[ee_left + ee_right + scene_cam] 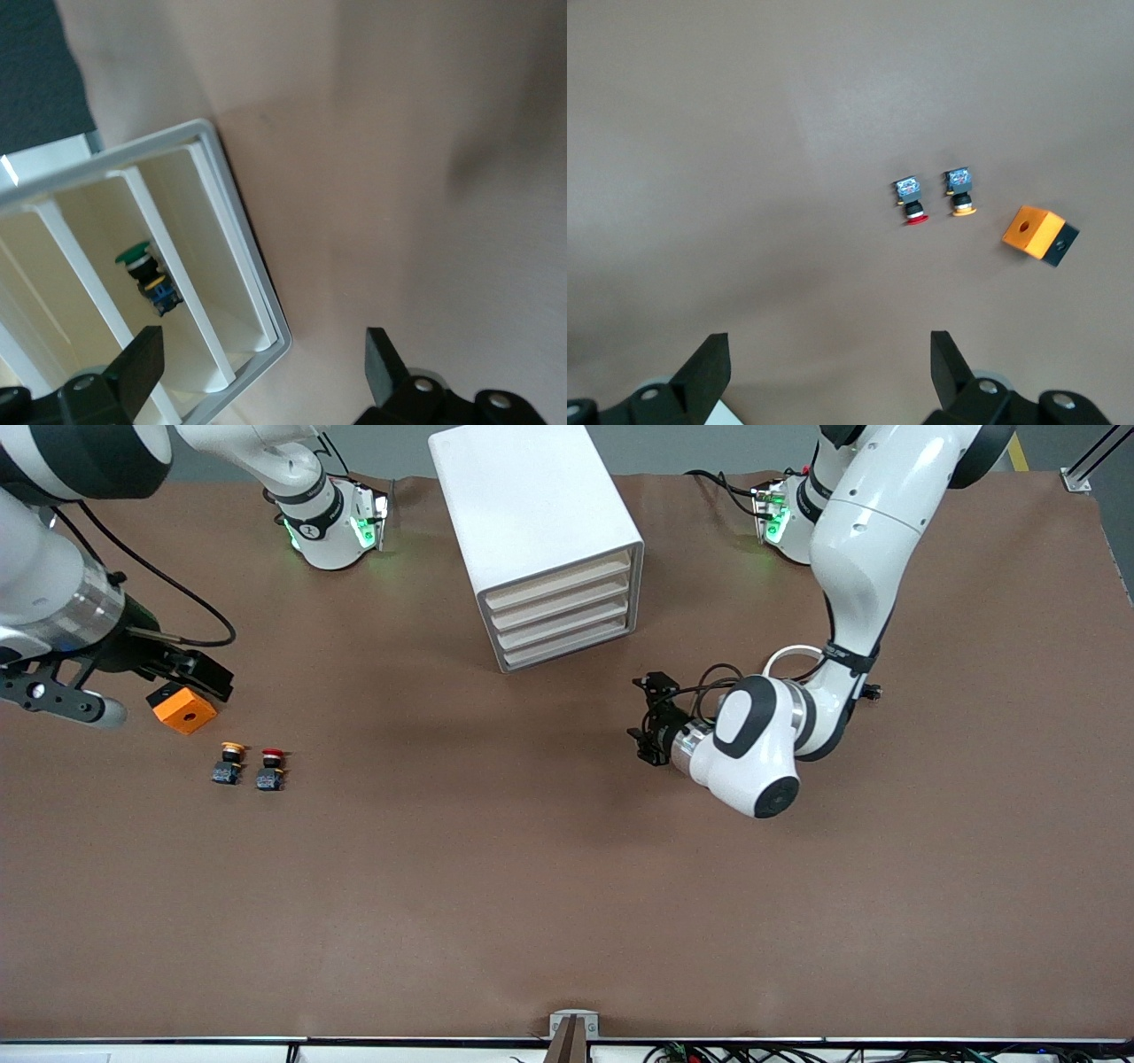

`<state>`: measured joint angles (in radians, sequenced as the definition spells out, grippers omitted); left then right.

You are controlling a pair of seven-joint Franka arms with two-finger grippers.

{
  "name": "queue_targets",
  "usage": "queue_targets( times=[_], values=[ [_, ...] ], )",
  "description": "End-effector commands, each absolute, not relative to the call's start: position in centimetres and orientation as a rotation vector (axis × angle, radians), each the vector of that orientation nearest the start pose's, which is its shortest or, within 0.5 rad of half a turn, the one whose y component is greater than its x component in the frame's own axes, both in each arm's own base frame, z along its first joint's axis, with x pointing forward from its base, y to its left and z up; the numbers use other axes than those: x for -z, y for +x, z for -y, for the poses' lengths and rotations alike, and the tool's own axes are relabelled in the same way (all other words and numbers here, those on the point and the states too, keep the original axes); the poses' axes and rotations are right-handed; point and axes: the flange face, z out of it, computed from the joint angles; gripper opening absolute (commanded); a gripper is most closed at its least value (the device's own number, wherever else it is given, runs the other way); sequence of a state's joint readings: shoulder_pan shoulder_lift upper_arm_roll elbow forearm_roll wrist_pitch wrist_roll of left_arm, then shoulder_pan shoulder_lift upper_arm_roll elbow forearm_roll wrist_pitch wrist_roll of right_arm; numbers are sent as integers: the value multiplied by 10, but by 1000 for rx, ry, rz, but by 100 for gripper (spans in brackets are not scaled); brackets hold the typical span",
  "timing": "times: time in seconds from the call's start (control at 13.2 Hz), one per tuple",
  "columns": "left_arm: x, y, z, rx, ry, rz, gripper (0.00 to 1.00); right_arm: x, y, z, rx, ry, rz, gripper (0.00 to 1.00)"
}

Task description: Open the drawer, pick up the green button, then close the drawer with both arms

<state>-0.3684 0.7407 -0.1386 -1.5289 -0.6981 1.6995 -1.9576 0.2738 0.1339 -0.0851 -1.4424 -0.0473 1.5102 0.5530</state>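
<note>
Because all four pale beige drawers of the boxy white cabinet (540,540) look shut, the spread-fingered left gripper (645,722) before them could pull the wrong one; the small green-capped button (144,270) sits inside, while the right gripper (190,673), also open, moves high above the table near the orange block (183,710).

Green button (146,276) unseen from front; cabinet (133,266) cut by wrist frame edge.

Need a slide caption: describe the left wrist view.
Open left gripper faces the cabinet, green button visible inside.
</note>
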Motion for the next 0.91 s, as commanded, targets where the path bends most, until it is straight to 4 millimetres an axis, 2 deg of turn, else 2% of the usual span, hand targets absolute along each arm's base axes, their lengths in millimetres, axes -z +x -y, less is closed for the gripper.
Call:
queue_targets(
  times=[0.0, 0.15, 0.23, 0.45, 0.53, 0.68, 0.83],
  values=[
    [-205, 540, 380, 1576, 1742, -2561, 100, -598, 598, -139, -18, -3133, -868, 100],
    [-194, 529, 393, 1641, 1621, -2677, 99, -587, 611, -158, 36, -3031, -1152, 100],
    [-192, 519, 405, 1653, 1645, -2676, 94, -585, 615, -164, 73, -2963, -1271, 100],
    [-170, 496, 425, 1666, 1629, -2788, 93, -576, 625, -169, 120, -2792, -1554, 100],
    [-166, 489, 432, 1666, 1637, -2811, 93, -572, 626, -171, 117, -2773, -1583, 100],
    [-161, 474, 440, 1759, 1662, -2804, 88, -555, 628, -191, 105, -2815, -1550, 100],
    [-155, 465, 441, 1820, 1683, -2808, 73, -541, 629, -209, 110, -2856, -1508, 100]
  ],
)
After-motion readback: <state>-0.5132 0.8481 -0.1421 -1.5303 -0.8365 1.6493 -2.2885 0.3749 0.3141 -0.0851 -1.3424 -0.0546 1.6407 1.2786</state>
